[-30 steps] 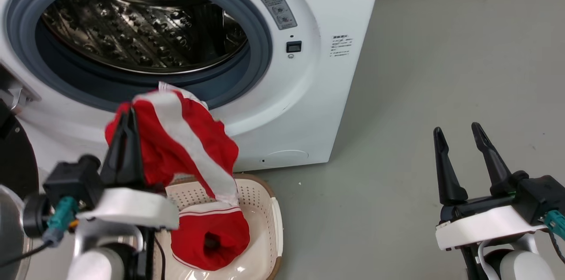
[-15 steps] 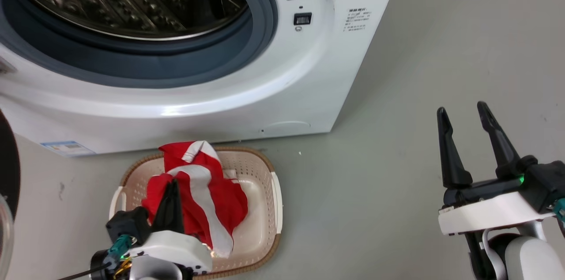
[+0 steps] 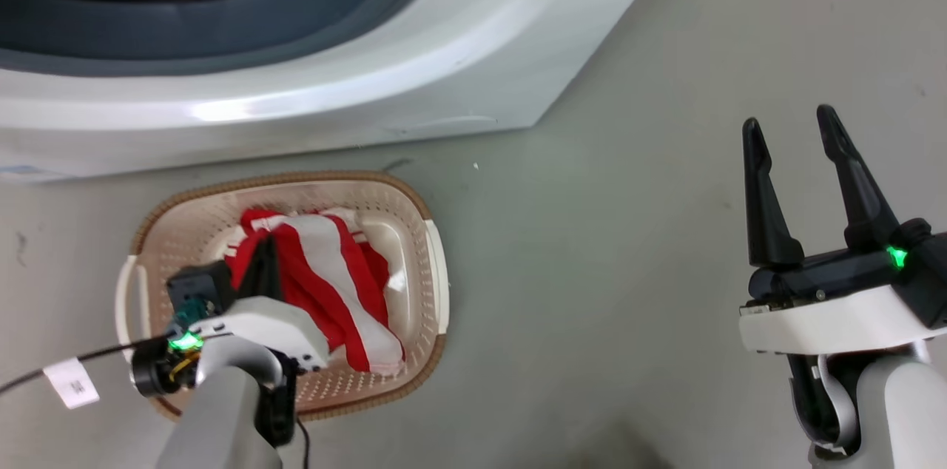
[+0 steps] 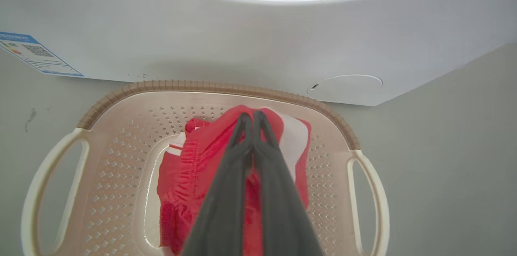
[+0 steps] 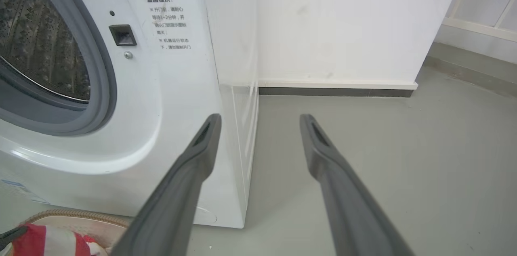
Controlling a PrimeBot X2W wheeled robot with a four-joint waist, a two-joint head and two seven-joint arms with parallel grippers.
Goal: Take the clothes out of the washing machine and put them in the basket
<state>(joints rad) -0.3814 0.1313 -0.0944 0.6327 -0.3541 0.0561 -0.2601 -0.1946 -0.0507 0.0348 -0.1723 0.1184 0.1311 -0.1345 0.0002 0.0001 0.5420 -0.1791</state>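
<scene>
head view: the left gripper [image 3: 260, 253], clamped on the clothes [image 3: 329, 280], has lowered them into the basket [image 3: 433, 247]; you should release next. right gripper [image 3: 788, 120] spread wide, empty.

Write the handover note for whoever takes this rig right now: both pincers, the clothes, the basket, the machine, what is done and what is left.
Left pincer: shut on the clothes, lowered into the basket.
Right pincer: open, empty, above the floor to the right of the washing machine.
Done: red and white clothes lie in the basket, which stands on the floor in front of the machine.
Left: open the left pincer and lift it out. The part of the drum seen from the right wrist holds no clothes. The rest is hidden, so check it.
</scene>
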